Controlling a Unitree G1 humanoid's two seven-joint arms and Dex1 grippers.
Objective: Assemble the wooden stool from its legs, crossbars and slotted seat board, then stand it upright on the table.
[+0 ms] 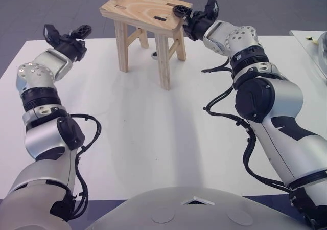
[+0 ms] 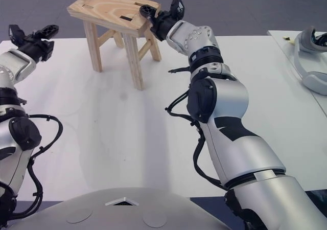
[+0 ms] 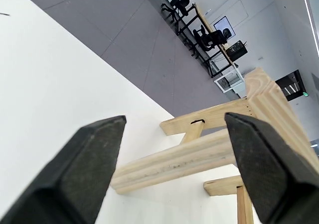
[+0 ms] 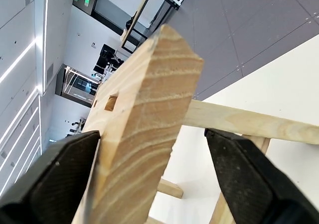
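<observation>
1. A wooden stool [image 1: 145,33] stands upright on all its legs at the far middle of a white desk [image 1: 153,133]. Its slotted seat board [image 1: 140,6] is on top, and crossbars [image 1: 135,36] join the legs beneath.
2. The seat's long axis runs across the desk, roughly from the robot's left to its right.
3. The right jaws are at the seat's right end and straddle the thickness of the board. They stand apart: in the right wrist view the board end [image 4: 144,119] sits between the two pads [image 4: 249,179], with a clear gap on one side. I judge this to be no firm grip.
4. The left jaws hang wide and hold nothing. They are off to the stool's left at about seat height, well apart from it. The left wrist view looks between the pads [image 3: 89,169] towards the stool's legs.
5. The right arm is much nearer the stool. By the look of it, the assembly is complete.
6. No brand, label or writing can be read on the stool or desk.
</observation>
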